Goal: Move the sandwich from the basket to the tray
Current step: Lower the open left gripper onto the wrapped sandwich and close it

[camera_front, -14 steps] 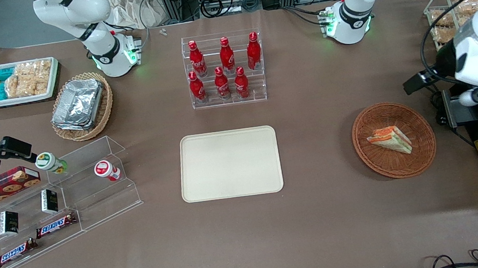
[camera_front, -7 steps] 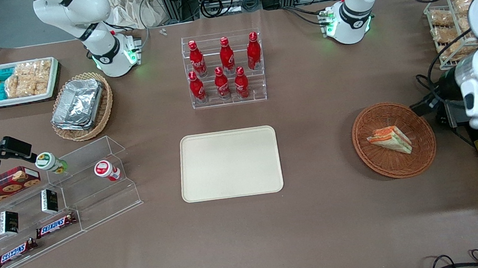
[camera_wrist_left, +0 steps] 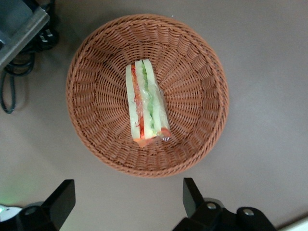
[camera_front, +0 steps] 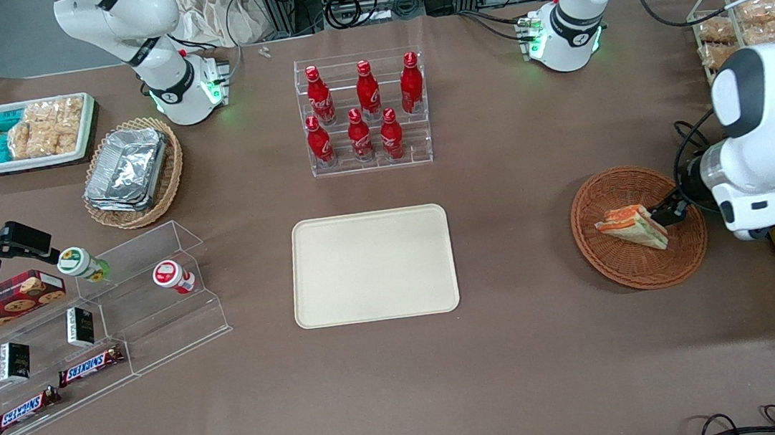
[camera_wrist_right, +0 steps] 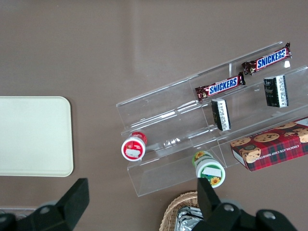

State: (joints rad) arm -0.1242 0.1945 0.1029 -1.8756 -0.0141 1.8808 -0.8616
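I am hovering my gripper, jaws spread wide, above the wicker basket where the sandwich is lying centred, pointing toward 12 o'clock in my wrist view; misaligned closing risks squashing the layers or snagging the weave.

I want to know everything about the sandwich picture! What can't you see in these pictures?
- Sandwich underside: hidden against the basket in the front and left wrist views.
- Tool above the basket, open: fingertips show in the left wrist view, the rest is cut off by the edge.
- Tool in front view: partly hidden by the arm.
- Tray underside: hidden.
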